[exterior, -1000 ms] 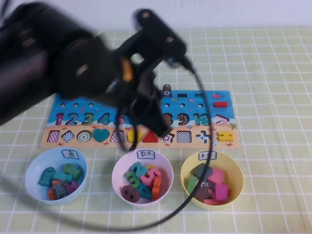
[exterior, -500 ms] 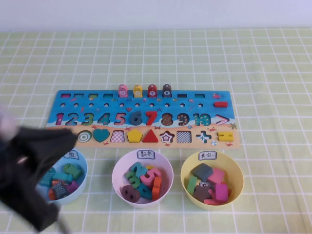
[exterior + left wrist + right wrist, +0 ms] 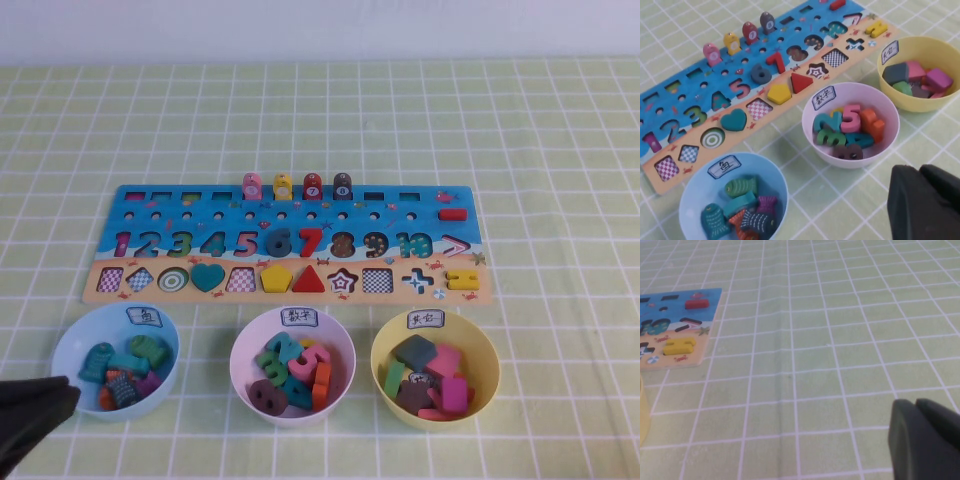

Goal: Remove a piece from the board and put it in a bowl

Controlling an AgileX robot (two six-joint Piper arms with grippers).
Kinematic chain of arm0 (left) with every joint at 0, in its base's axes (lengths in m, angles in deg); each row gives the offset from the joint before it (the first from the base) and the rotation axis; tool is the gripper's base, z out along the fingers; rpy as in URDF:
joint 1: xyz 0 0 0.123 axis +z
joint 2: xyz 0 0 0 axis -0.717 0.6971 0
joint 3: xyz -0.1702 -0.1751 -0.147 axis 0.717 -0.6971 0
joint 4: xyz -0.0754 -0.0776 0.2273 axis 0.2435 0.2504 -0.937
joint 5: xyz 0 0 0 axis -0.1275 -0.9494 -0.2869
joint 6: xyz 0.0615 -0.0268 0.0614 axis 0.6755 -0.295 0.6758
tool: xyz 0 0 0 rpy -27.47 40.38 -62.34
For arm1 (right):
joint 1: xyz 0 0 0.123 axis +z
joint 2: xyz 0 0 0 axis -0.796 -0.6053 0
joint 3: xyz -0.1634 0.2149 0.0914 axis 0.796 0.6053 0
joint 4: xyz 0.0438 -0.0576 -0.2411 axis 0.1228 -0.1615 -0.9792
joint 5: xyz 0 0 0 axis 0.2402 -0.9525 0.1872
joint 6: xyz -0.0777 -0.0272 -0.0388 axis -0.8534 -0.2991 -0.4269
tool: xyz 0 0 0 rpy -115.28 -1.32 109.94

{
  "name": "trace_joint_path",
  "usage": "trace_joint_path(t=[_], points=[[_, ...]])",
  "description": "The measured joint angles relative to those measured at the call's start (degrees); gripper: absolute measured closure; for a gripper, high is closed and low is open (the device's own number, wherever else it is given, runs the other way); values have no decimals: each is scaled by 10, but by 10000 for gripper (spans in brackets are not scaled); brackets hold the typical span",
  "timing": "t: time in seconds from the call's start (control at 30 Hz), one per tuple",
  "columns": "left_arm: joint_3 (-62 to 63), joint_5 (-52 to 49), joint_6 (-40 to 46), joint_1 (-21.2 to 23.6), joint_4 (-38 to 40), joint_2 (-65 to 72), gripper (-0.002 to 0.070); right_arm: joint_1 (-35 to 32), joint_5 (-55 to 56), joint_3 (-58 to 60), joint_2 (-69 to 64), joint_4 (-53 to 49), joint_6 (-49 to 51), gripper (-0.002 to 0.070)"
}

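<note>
The board lies across the middle of the table, and its round slot shows bare green and white rings. In the yellow bowl a green piece leans among pink, grey and brown shapes; I cannot tell whether it is round. It shows as the same green piece in the left wrist view. My left gripper is shut and empty, raised at the near left corner, beside the pale-blue bowl. My right gripper is shut and empty over bare cloth right of the board; the high view does not show it.
A pale-blue bowl holds fish pieces and a pinkish-white bowl holds numbers, both in a row with the yellow one in front of the board. Four pegs stand on the board's far edge. Green checked cloth surrounds everything.
My left arm has swung away from over the board, passed the pale-blue bowl and drawn back to the near left corner. The board and all three bowls now show fully.
</note>
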Motion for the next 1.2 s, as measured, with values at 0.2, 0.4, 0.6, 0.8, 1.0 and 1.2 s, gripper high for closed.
trace_joint_path(t=[0.2, 0.4, 0.6, 0.8, 1.0, 1.2], points=[[-52, 61, -1, 7, -44, -3, 678, 0, 0, 0, 0, 0, 0, 694], [-190, 293, -1, 94, -44, -20, 678, 0, 0, 0, 0, 0, 0, 694], [-332, 548, -1, 193, -39, -48, 678, 0, 0, 0, 0, 0, 0, 694], [-387, 571, -1, 260, -32, -114, 678, 0, 0, 0, 0, 0, 0, 694], [-413, 554, -1, 299, -21, -181, 678, 0, 0, 0, 0, 0, 0, 694], [-418, 507, -1, 303, -1, -234, 678, 0, 0, 0, 0, 0, 0, 694]])
